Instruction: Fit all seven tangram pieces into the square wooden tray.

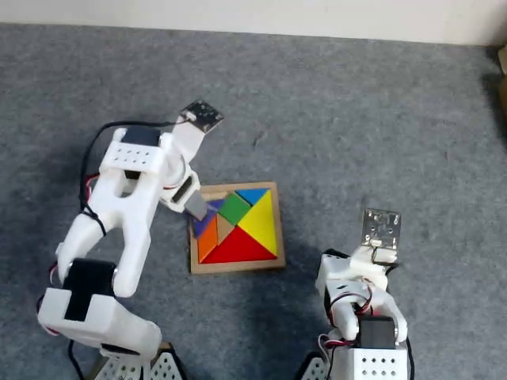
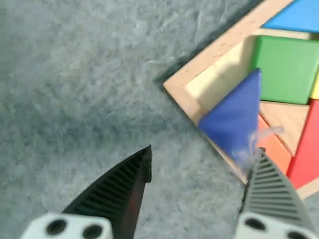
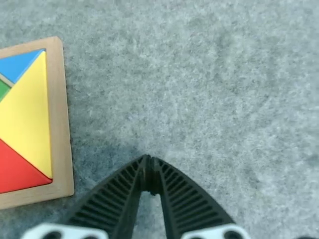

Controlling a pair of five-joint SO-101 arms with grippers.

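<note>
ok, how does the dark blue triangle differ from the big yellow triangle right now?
The dark blue triangular piece lies across the rim of the square wooden tray, unseated; the large yellow triangular piece sits flat inside it. The blue one is clearly smaller than the yellow. Both are triangles.

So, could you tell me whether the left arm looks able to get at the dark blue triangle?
Probably yes: the left gripper is open beside the dark blue triangle, lying tilted over the rim of the tray, nothing between them.
</note>
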